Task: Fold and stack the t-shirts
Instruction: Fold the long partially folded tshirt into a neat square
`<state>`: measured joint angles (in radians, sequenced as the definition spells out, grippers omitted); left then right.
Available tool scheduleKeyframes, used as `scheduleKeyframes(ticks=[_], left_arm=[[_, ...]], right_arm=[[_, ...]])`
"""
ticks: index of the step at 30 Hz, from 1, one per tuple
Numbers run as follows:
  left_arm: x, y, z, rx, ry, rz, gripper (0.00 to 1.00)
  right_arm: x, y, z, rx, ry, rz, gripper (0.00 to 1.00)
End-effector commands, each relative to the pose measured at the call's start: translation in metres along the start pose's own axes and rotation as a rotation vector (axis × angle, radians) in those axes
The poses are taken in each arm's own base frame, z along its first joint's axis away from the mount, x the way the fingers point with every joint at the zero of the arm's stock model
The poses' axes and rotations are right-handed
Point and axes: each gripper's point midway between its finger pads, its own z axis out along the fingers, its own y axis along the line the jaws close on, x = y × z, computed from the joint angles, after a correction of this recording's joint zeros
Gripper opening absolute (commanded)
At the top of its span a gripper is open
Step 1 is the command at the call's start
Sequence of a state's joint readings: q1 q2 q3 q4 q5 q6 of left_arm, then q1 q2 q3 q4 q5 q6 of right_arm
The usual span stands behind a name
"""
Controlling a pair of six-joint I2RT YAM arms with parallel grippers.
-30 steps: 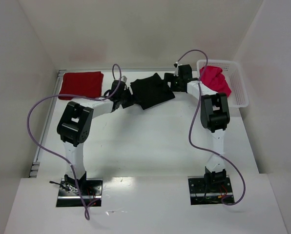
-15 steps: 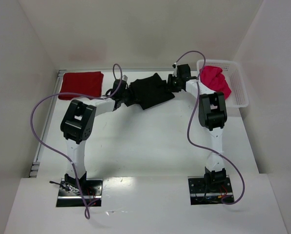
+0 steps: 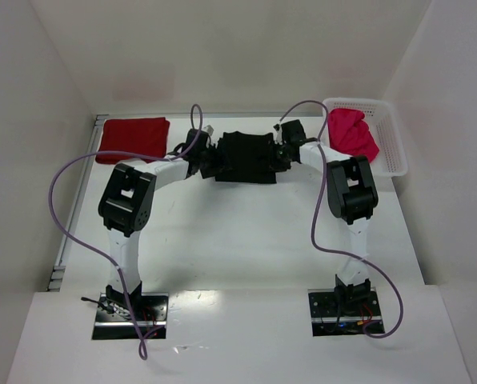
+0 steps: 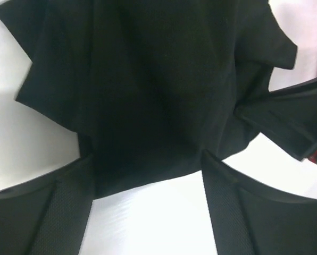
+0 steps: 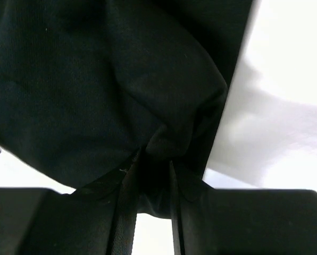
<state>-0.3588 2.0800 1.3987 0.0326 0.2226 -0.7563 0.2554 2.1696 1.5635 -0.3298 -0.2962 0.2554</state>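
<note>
The black t-shirt [image 3: 245, 157] lies bunched at the back middle of the table, between both grippers. My left gripper [image 3: 211, 162] is at its left edge. In the left wrist view the black cloth [image 4: 158, 79] reaches just between the tips of the left gripper [image 4: 148, 167], whose jaws stand wide open over bare table. My right gripper [image 3: 280, 154] is at the shirt's right edge. In the right wrist view the right gripper [image 5: 153, 159] is shut on a puckered fold of the black cloth [image 5: 68, 79]. A dark red t-shirt [image 3: 133, 138] lies folded at the back left. A pink-red t-shirt [image 3: 352, 132] sits in the basket.
The white mesh basket [image 3: 392, 144] stands at the back right against the side wall. White walls close in the table on the left, back and right. Purple cables loop from both arms over the table.
My right gripper has closed on the black t-shirt's right edge and drawn it toward the front of the table, so the shirt lies squarer. My left gripper stayed wide open at the left edge.
</note>
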Motion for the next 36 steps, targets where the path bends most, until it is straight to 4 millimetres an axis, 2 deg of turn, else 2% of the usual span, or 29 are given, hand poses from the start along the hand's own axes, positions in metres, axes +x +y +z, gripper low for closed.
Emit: scheduleKeyframes(ticks=[1, 2, 4, 5, 7, 9, 10, 12, 13, 14, 15, 17, 19, 21, 26, 27, 29, 30, 31, 34, 35, 36], left_arm=[[-0.015, -0.014, -0.025, 0.01, -0.032, 0.077, 0.84], [-0.012, -0.01, -0.028, -0.005, -0.034, 0.076, 0.89], [-0.013, -0.007, -0.031, -0.021, -0.036, 0.115, 0.93], [-0.013, -0.004, -0.031, -0.034, -0.034, 0.122, 0.93], [-0.011, -0.002, -0.03, -0.034, -0.033, 0.143, 0.92], [-0.007, -0.005, -0.028, -0.004, -0.015, 0.154, 0.9], [-0.003, 0.001, -0.023, -0.013, -0.002, 0.159, 0.85], [-0.006, -0.006, -0.019, 0.017, -0.001, 0.163, 0.78], [-0.001, -0.001, -0.014, 0.008, 0.014, 0.158, 0.75], [-0.003, -0.001, -0.012, 0.009, 0.012, 0.159, 0.74], [-0.005, -0.006, -0.013, 0.024, 0.011, 0.161, 0.72], [0.003, 0.0, -0.006, 0.021, 0.035, 0.164, 0.71], [0.007, 0.002, -0.004, 0.025, 0.051, 0.161, 0.67], [0.012, 0.007, -0.001, 0.014, 0.068, 0.155, 0.63], [0.019, 0.012, 0.001, 0.01, 0.091, 0.169, 0.5], [0.02, 0.013, 0.0, 0.005, 0.099, 0.166, 0.41], [0.022, 0.015, 0.0, 0.0, 0.106, 0.173, 0.32], [0.026, 0.015, -0.001, 0.001, 0.124, 0.168, 0.27], [0.024, 0.012, -0.006, 0.0, 0.127, 0.167, 0.2], [0.026, 0.005, -0.018, 0.018, 0.143, 0.175, 0.15], [0.028, 0.003, -0.022, 0.029, 0.15, 0.174, 0.11], [0.036, 0.008, -0.026, 0.013, 0.174, 0.165, 0.1]], right_arm=[[0.007, 0.02, -0.015, -0.037, -0.001, 0.009, 0.32], [0.007, 0.02, -0.014, -0.038, -0.005, 0.008, 0.38], [0.003, 0.022, -0.022, -0.035, -0.023, 0.017, 0.52], [0.002, 0.019, -0.022, -0.017, -0.029, 0.017, 0.56], [-0.01, 0.021, -0.033, 0.001, -0.071, 0.008, 0.7], [-0.004, 0.018, -0.034, 0.015, -0.064, 0.024, 0.85], [-0.008, 0.019, -0.038, 0.019, -0.079, 0.02, 0.87], [0.002, 0.017, -0.041, 0.024, -0.063, 0.036, 0.87], [0.002, 0.021, -0.045, 0.009, -0.073, 0.047, 0.87], [0.013, 0.018, -0.042, 0.005, -0.05, 0.063, 0.87], [0.015, 0.021, -0.044, -0.007, -0.052, 0.061, 0.85], [0.024, 0.019, -0.041, -0.013, -0.034, 0.077, 0.79], [0.024, 0.021, -0.04, -0.026, -0.04, 0.074, 0.76], [0.033, 0.017, -0.03, -0.024, -0.01, 0.083, 0.71], [0.028, 0.02, -0.024, -0.05, -0.018, 0.077, 0.54], [0.028, 0.02, -0.024, -0.05, -0.018, 0.077, 0.45], [0.026, 0.021, -0.023, -0.051, -0.02, 0.086, 0.36], [0.026, 0.023, -0.023, -0.061, -0.016, 0.086, 0.27], [0.028, 0.022, -0.023, -0.058, -0.008, 0.088, 0.23], [0.033, 0.036, -0.034, -0.082, -0.009, 0.082, 0.16], [0.04, 0.034, -0.036, -0.078, 0.002, 0.086, 0.16], [0.045, 0.038, -0.038, -0.082, 0.008, 0.078, 0.16]])
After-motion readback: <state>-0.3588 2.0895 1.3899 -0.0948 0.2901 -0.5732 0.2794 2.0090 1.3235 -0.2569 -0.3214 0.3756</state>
